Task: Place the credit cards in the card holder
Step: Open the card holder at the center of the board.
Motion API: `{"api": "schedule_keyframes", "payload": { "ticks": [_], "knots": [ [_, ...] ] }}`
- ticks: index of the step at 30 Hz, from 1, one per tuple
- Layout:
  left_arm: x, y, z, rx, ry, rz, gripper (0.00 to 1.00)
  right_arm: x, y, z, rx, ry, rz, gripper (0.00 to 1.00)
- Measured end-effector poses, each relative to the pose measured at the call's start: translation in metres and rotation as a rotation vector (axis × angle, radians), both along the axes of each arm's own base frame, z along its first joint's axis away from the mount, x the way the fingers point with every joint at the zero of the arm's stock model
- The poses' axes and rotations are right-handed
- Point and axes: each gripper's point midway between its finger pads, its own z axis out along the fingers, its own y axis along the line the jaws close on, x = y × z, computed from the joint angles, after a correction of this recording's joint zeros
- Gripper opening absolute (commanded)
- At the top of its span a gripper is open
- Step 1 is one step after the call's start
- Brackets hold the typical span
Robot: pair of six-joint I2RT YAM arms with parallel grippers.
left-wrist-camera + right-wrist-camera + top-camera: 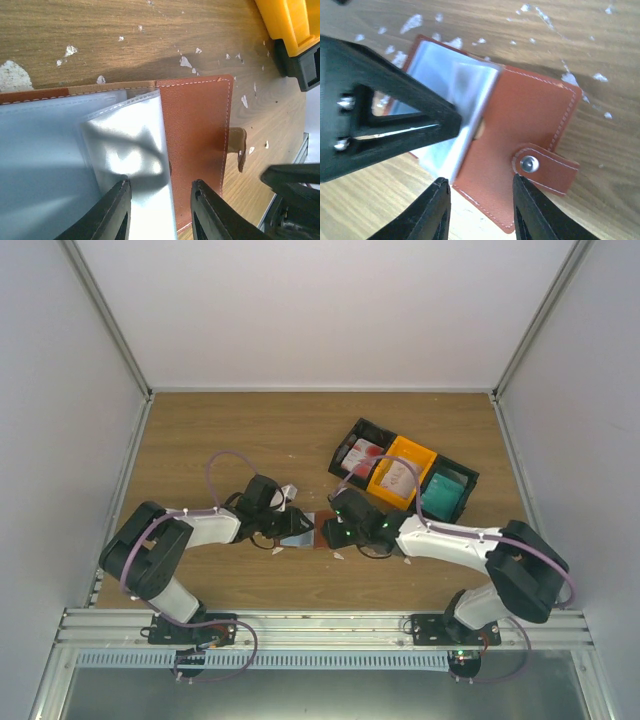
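Card holder [305, 531] lies opened on the tabletop [220, 430], directly between the two grippers. Its reddish-brown leather cover [197, 125] is spread flat, its snap tab [540, 165] is turned outward, and one pale blue-grey pocket leaf [127, 145] is raised off the rest. The left gripper [160, 185] is set over the free edge of that leaf with its jaws partly apart. The leaf and the cover edge run between them, and no firm clamp is seen. The right gripper [479, 179] stands partly apart astride the cover's edge beside the tab, with nothing held. The credit cards [360, 455] are not yet fetched; one is seen in each compartment of the bins [415, 447], well apart from the holder. The step in hand is judged to be the opening of a pocket. The leaf should be pinched close to its free edge and lifted only slightly, so that the cover is not dragged. The cover should be pressed down clear of the snap. Slippage of the glossy leaf is to be expected, so the pocket mouth should be confirmed open before either gripper is released for a card.
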Motion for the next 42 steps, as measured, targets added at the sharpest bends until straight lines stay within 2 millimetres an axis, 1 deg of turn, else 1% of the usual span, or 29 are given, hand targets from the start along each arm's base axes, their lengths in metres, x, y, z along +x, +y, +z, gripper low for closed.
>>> {"api": "schedule_keyframes", "payload": {
  "ticks": [2, 5, 7, 9, 12, 15, 18, 21, 25, 28, 33, 35, 38, 42],
  "knots": [
    [0.0, 0.0, 0.0, 0.0, 0.0, 0.0, 0.36, 0.0, 0.005, 0.01, 0.025, -0.035, 0.043, 0.33],
    [0.001, 0.0, 0.0, -0.002, -0.002, 0.0, 0.36, -0.003, 0.014, 0.012, 0.052, -0.043, 0.102, 0.36],
    [0.001, -0.001, 0.0, -0.002, -0.003, 0.0, 0.36, -0.005, 0.018, 0.008, 0.056, -0.033, 0.128, 0.39],
    [0.001, -0.001, 0.0, -0.003, -0.004, 0.0, 0.36, -0.008, 0.021, -0.004, 0.047, -0.006, 0.146, 0.4],
    [0.001, -0.001, -0.001, -0.002, -0.003, 0.0, 0.34, -0.012, 0.023, -0.022, 0.031, 0.042, 0.16, 0.41],
    [0.001, -0.001, -0.001, -0.001, -0.001, 0.0, 0.33, -0.014, 0.028, -0.031, 0.04, 0.068, 0.17, 0.38],
    [0.001, -0.001, -0.002, -0.001, -0.001, 0.0, 0.33, -0.014, 0.032, -0.037, 0.052, 0.091, 0.162, 0.33],
    [0.001, -0.001, -0.001, -0.002, -0.001, 0.0, 0.33, -0.012, 0.034, -0.04, 0.055, 0.104, 0.137, 0.26],
    [0.002, -0.001, 0.001, -0.005, -0.007, 0.0, 0.34, -0.007, 0.037, -0.042, 0.063, 0.115, 0.102, 0.24],
    [0.002, -0.001, 0.009, -0.015, -0.03, 0.003, 0.39, -0.003, 0.038, -0.043, 0.069, 0.118, 0.08, 0.23],
    [0.009, 0.003, 0.034, -0.023, -0.109, 0.032, 0.53, -0.001, 0.037, -0.043, 0.08, 0.134, 0.047, 0.22],
    [0.012, 0.007, 0.039, -0.009, -0.132, 0.056, 0.56, -0.001, 0.036, -0.044, 0.086, 0.138, 0.04, 0.22],
    [0.015, 0.014, 0.034, 0.036, -0.123, 0.085, 0.56, -0.001, 0.036, -0.044, 0.101, 0.146, 0.038, 0.22],
    [0.012, 0.016, 0.017, 0.076, -0.072, 0.079, 0.56, -0.001, 0.036, -0.043, 0.126, 0.148, 0.041, 0.22]
  ]
}}
